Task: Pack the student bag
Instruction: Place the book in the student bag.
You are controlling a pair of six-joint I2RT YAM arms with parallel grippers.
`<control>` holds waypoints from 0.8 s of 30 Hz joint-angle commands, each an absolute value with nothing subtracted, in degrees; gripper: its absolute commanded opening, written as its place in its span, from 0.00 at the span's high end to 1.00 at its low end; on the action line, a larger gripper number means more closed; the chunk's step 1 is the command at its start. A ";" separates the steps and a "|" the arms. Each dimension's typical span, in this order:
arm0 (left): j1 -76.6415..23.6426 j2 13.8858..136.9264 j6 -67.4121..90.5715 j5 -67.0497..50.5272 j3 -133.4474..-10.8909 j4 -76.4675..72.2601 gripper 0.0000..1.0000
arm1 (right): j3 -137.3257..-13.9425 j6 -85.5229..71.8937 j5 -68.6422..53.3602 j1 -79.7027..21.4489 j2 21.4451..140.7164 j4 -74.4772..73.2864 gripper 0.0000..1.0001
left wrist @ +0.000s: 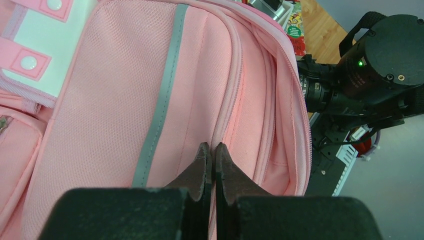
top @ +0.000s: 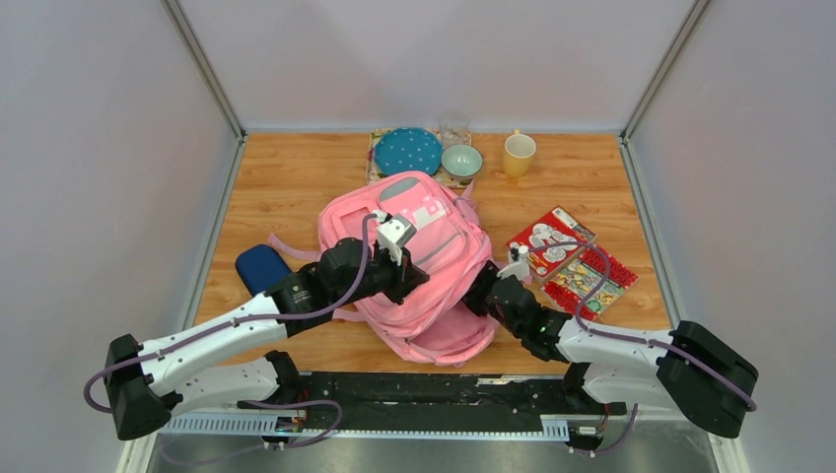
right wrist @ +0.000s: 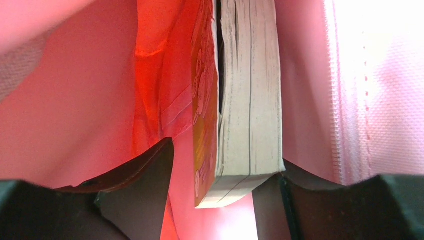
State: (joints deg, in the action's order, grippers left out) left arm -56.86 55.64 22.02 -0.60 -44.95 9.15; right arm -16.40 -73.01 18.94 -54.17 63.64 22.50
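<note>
Pink student bag (top: 439,317) lies flat mid-table with its front pockets up, just ahead of the two arm bases. Left gripper (left wrist: 212,152) sits on top of it. Its fingers are pressed together with a front-pocket zip seam running in between them, which reads as a pinch on the fabric. In the left wrist view, the main compartment mouth gapes just right of that seam.

Right gripper (right wrist: 225,160) is inside the bag, with pink lining all round. Its fingers are spread, and a thick book (right wrist: 247,100) stands on edge between them: yellow cover, grey page block. The book touches the finger on the right of the wrist view and has a clear gap to the other, so it is not clamped. From above, the right wrist enters the bag's right side with the fingertips hidden.

Navy zip pouch (top: 261,266) lies just left of the bag. Colourful picture books (top: 552,246) overlap on the table to its right. At the far edge, a teal dotted plate (top: 407,151) and a small bowl (top: 461,160) sit on a mat, with a yellow mug (top: 519,155) beside them.
</note>
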 commanded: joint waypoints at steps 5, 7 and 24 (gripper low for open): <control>-56.07 53.70 21.62 -0.18 -46.58 2.81 1.00 | -14.50 -78.04 13.98 -53.79 56.79 21.72 0.41; -55.90 53.88 21.62 -0.09 -46.76 2.64 1.00 | -14.59 -79.10 13.98 -53.88 54.94 18.37 0.49; -54.49 54.93 23.03 -2.81 -46.93 0.27 1.00 | -12.66 -78.66 8.80 -53.62 64.77 55.76 1.00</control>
State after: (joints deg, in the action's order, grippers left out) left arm -55.64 55.64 22.22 -1.85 -44.91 9.08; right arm -12.80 -78.30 11.99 -53.82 61.91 29.82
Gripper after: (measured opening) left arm 0.017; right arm 0.289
